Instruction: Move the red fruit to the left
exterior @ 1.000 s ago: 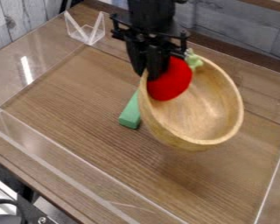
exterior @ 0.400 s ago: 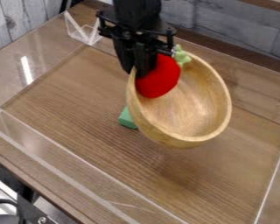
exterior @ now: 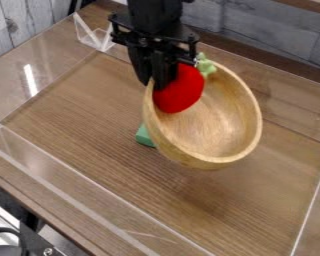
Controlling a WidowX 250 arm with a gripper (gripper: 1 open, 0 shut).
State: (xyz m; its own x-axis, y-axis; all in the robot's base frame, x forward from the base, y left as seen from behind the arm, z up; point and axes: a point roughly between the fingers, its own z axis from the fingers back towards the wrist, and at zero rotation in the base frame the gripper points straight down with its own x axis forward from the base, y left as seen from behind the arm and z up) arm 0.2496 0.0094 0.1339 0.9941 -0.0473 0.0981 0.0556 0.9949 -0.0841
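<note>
Red fruit [exterior: 178,90] at the wooden bowl's [exterior: 216,135] left rim, we see that rim clamped between the fingers of the black gripper [exterior: 166,78], arm pointing straight down, green block [exterior: 147,135] seemingly partly under the bowl

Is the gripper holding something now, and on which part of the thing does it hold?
The gripper holds the wooden bowl, gripped at its left rim, with the red fruit inside it.
</note>
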